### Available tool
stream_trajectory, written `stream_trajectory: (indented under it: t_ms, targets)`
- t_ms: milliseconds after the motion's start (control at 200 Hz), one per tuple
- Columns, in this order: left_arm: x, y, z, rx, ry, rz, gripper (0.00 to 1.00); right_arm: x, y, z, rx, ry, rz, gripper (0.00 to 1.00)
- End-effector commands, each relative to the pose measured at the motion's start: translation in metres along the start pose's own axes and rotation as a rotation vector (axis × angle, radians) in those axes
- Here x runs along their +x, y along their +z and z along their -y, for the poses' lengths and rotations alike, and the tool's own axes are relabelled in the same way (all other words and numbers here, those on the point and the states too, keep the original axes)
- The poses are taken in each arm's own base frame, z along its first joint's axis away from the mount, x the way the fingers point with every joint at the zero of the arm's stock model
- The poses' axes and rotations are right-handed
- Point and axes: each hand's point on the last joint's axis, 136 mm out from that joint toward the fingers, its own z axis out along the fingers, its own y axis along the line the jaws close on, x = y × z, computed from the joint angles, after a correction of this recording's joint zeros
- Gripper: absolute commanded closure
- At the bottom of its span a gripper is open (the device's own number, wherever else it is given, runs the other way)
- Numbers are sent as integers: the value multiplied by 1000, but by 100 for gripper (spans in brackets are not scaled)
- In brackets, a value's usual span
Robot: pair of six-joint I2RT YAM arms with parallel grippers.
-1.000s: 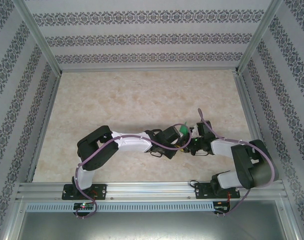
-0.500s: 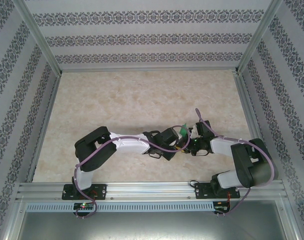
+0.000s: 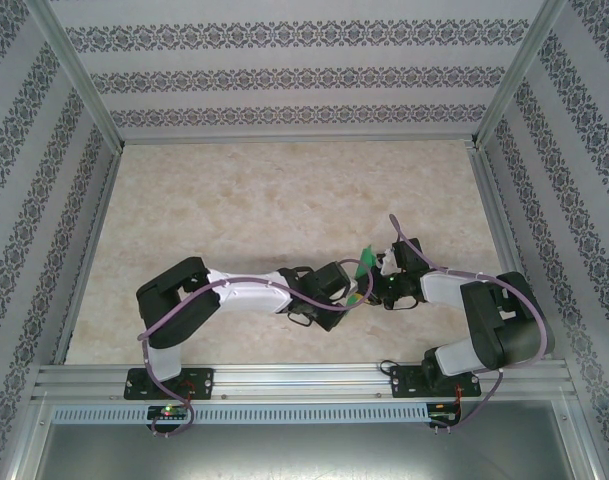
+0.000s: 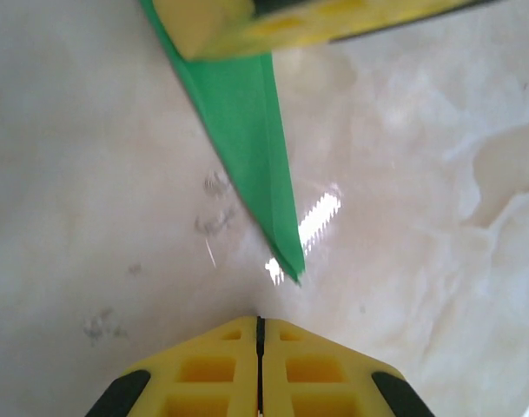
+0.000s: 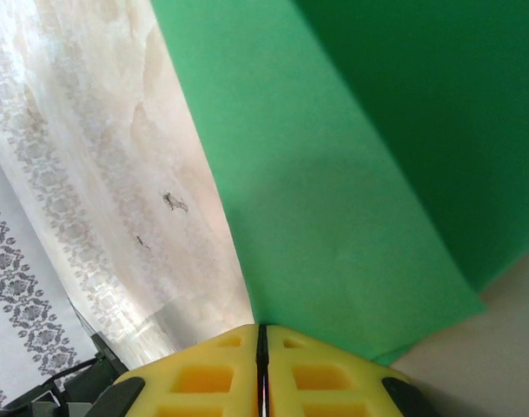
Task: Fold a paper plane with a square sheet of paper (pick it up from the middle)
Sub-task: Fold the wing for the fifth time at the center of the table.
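Observation:
The paper plane (image 4: 247, 148) is a slim, pointed fold of bright green paper with its tip hanging just above the table. My right gripper (image 5: 261, 334) is shut on it, and the green paper (image 5: 333, 174) fans out from between its yellow fingers (image 4: 238, 22). My left gripper (image 4: 260, 323) is shut with nothing between its fingers, a short way in front of the paper's tip. From above, both grippers meet near the table's front centre, the left gripper (image 3: 353, 293) and the right gripper (image 3: 377, 272) on either side of the green paper (image 3: 365, 262).
The marble-patterned table (image 3: 284, 200) stretches out behind the arms. Patterned walls and aluminium posts (image 3: 79, 75) close it in on three sides. A rail (image 3: 304, 380) runs along the near edge by the arm bases.
My left arm's elbow has swung to the left and its gripper has drawn back a little towards the near left. The right gripper with the green paper has hardly moved.

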Motion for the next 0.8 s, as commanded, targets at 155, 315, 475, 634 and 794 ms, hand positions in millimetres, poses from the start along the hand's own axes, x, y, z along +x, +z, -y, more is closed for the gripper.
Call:
stream_trajectory:
  t_ms: [155, 315, 475, 634, 794]
  targets:
    - [-34, -17, 22, 123, -106, 98, 92, -1, 2, 55, 210, 54, 47, 90]
    - [-50, -5, 23, 140, -135, 134, 95, 0, 3, 51, 172, 58, 45, 90]
    - [-62, -2, 18, 137, -147, 180, 98, 0, 2, 46, 149, 58, 37, 90]
    - [-68, -2, 10, 127, -161, 207, 99, 1, 1, 45, 142, 54, 38, 90]
    - [-64, 11, 4, 100, -154, 181, 100, 0, -1, 42, 131, 53, 37, 90]
